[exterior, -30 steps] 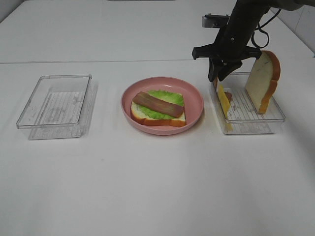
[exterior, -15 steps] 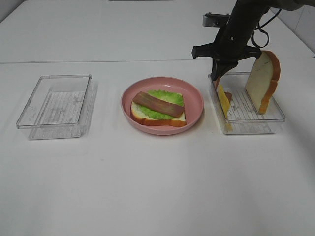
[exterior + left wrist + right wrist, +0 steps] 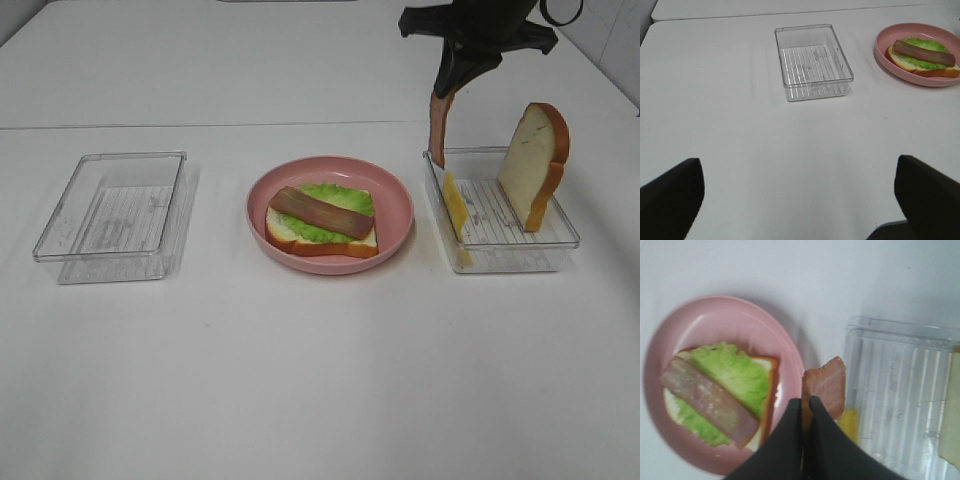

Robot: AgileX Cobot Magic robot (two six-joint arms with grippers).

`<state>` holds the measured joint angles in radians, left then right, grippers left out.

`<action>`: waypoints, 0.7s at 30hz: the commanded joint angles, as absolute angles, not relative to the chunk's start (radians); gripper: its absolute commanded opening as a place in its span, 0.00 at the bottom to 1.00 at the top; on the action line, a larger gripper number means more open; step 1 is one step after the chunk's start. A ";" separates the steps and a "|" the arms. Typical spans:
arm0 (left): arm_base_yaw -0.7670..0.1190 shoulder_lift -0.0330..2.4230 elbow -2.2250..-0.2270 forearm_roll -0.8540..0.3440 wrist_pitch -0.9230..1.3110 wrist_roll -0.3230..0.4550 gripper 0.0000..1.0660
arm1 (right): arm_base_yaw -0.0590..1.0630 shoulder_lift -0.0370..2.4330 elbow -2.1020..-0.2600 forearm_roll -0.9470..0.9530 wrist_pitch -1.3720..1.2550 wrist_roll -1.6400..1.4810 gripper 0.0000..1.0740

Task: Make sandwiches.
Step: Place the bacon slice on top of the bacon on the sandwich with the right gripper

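Note:
The half-built sandwich [image 3: 322, 222] lies on the pink plate [image 3: 398, 205]: a bread slice, green lettuce [image 3: 735, 375] and one bacon strip [image 3: 318, 211] across it. My right gripper [image 3: 446, 86] hangs high above the right tray's far-left corner, shut on a second bacon strip [image 3: 437, 128] that dangles straight down. In the right wrist view the fingers [image 3: 790, 440] pinch that strip [image 3: 826, 384] together. A yellow cheese slice [image 3: 455, 206] and an upright bread slice [image 3: 535, 165] stand in the right tray [image 3: 515, 255]. My left gripper [image 3: 797, 162] is open over bare table, holding nothing.
An empty clear tray [image 3: 115, 212] sits left of the plate, also seen in the left wrist view as the clear tray [image 3: 812, 60]. White tabletop stretches in front of all three containers. A seam runs across the table behind them.
The right gripper closed on the bacon strip in the right tray and rose, lifting it clear above the tray's rim. The left gripper has not changed.

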<state>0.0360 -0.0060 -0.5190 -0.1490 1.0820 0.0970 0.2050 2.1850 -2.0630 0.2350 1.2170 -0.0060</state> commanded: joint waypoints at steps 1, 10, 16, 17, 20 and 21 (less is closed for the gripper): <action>0.040 -0.021 -0.516 -0.151 1.077 0.092 0.92 | 0.204 2.148 -2.060 0.332 1.330 -0.061 0.00; 0.040 -0.021 -0.516 -0.151 1.077 0.092 0.92 | 0.229 2.082 -1.919 0.673 1.314 -0.249 0.00; 0.040 -0.021 -0.516 -0.152 1.077 0.092 0.92 | 0.301 2.116 -1.842 0.760 1.269 -0.348 0.00; 0.040 -0.021 -0.516 -0.152 1.077 0.092 0.92 | 0.317 2.140 -1.842 0.769 1.269 -0.358 0.00; 0.040 -0.021 -0.516 -0.152 1.077 0.092 0.92 | 0.327 2.151 -1.842 0.776 1.267 -0.363 0.00; 0.040 -0.021 -0.516 -0.152 1.077 0.092 0.92 | 0.346 2.177 -1.842 0.791 1.255 -0.378 0.00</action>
